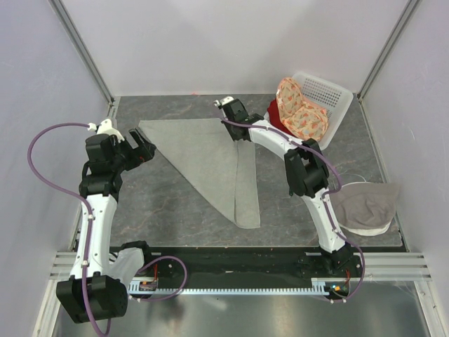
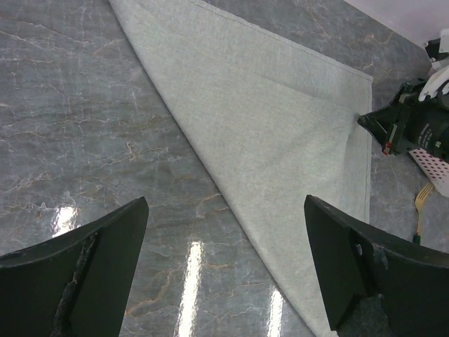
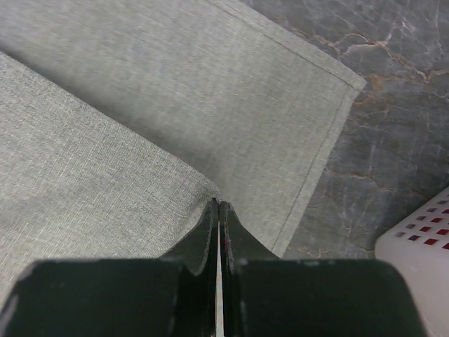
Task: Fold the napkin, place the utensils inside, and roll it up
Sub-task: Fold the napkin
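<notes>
Right hand (image 3: 218,207) has its fingers pressed fully together on a small pucker of the napkin (image 1: 203,161), at the top layer's corner, upper middle of the top view. Left hand (image 2: 224,202) is wide open and holding nothing, above the counter (image 1: 161,203) just beside the napkin's left point.

You're in the fold step. The napkin lies flat as a triangle in the middle of the counter. The layers don't match: a strip of the lower layer shows along its right edge.

Next call is yours: drag that pinched corner to square up the edges, or let go. Go slow, since soft cloth drags and wrinkles.

I can see the fork at the right edge of the left wrist view.

Napkin is a matte sage-grey weave with a stitched hem. Counter is glossy grey marbled stone-look and probably slick.
</notes>
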Available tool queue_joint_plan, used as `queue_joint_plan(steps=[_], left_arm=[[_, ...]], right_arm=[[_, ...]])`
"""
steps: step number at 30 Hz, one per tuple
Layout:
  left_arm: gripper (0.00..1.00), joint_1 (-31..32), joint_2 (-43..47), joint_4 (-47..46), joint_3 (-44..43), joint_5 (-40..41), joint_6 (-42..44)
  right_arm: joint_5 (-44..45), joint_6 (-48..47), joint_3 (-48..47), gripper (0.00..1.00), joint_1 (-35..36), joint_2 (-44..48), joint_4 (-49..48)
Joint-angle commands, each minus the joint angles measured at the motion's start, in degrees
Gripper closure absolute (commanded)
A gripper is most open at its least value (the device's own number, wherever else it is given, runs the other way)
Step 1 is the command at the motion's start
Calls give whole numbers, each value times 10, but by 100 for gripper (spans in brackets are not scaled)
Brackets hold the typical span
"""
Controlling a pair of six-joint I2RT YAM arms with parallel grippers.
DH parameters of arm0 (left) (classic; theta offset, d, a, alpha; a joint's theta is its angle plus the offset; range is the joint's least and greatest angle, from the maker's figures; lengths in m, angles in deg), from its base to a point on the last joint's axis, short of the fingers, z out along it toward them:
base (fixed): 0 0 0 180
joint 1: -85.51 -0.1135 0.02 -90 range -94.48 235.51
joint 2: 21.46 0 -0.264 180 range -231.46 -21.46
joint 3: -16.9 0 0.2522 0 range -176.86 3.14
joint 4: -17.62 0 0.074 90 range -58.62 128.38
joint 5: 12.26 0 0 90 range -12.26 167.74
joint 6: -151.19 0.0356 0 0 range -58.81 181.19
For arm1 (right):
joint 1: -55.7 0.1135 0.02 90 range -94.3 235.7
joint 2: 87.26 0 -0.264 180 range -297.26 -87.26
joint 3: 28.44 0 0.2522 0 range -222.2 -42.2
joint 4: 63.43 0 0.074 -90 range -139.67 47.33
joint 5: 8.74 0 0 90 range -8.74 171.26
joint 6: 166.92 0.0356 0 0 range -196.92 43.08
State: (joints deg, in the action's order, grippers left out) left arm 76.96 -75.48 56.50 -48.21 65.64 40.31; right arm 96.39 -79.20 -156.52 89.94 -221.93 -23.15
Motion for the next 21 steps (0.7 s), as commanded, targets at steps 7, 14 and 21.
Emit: queue_joint_plan(steps=[7, 14, 21], left_arm=[[0, -2, -11, -20, -2, -4, 9], [0, -2, -15, -21, -1, -4, 11], [0, -3, -16, -20, -1, -1, 13]], right_arm=[[58, -18, -78, 100, -32, -35, 9], [67, -24, -133, 100, -44, -71, 9], [76, -25, -146, 100, -60, -88, 8]])
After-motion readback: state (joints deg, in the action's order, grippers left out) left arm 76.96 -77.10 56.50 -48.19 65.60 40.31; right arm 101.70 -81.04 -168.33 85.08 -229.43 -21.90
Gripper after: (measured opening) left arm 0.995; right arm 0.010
